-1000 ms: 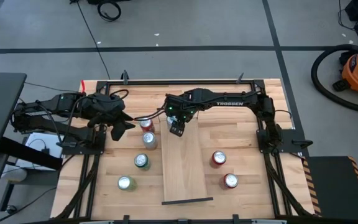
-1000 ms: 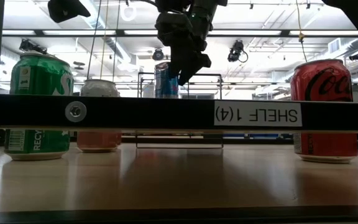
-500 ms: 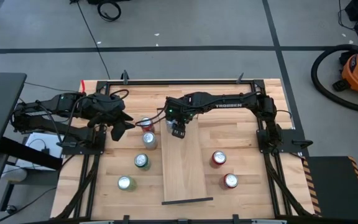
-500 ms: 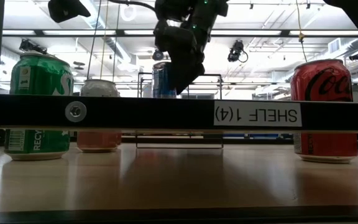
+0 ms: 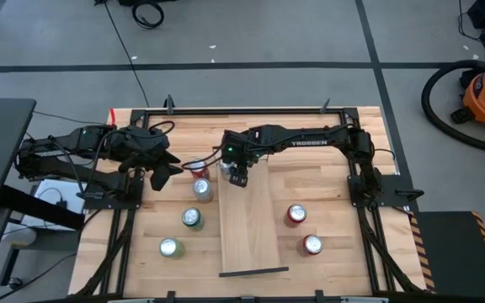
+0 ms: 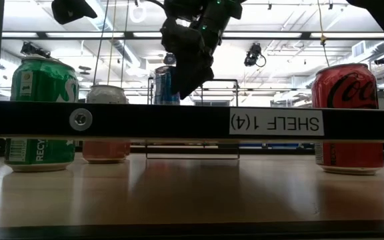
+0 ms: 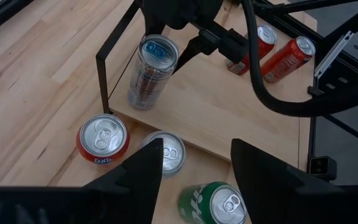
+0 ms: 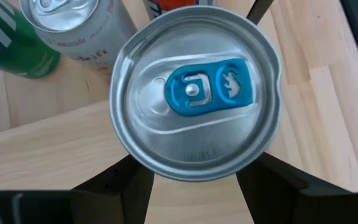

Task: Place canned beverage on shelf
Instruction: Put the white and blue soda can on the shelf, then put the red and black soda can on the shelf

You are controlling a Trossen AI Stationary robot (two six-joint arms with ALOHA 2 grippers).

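Note:
A slim silver can with a blue tab (image 7: 151, 74) stands upright at the far left corner of the pale-wood shelf (image 5: 249, 223), beside the black wire rail (image 7: 107, 62). It also shows in the low view (image 6: 159, 85). My right gripper (image 5: 238, 174) is over the shelf's far end, shut on this can, whose top (image 8: 194, 93) fills the right wrist view. My left gripper (image 5: 163, 172) is open and empty, above the tabletop left of the shelf. My right gripper has one finger (image 8: 114, 180) on each side of the can's wall, just below the top rim (image 8: 166, 171), which hides the contact itself. The fingers slant down from above and from the table's right. The can stays upright, its base (image 7: 138, 102) at the shelf board.
An orange can (image 7: 102, 138), a silver can (image 7: 166, 152) and two green cans (image 5: 192, 218) (image 5: 169, 247) stand on the tabletop left of the shelf. Two red cans (image 5: 296, 215) (image 5: 311, 245) stand right of it. The shelf's middle and near end (image 5: 251, 252) are bare.
My right gripper has gone toward the table's left edge, and the blue-tab can has gone with it, staying upright, just a little, within the shelf's far left corner.

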